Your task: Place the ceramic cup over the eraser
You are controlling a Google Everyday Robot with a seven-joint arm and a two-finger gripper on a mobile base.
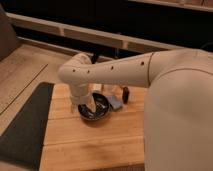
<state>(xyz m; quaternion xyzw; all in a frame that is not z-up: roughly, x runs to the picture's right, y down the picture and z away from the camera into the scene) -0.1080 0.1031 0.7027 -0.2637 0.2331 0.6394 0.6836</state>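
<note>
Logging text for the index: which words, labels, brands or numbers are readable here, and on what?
None readable. The robot arm, the dark bowl, the grey-blue pad and the wooden table show no lettering.
The gripper is well above the bowl, with no marking visible.
</note>
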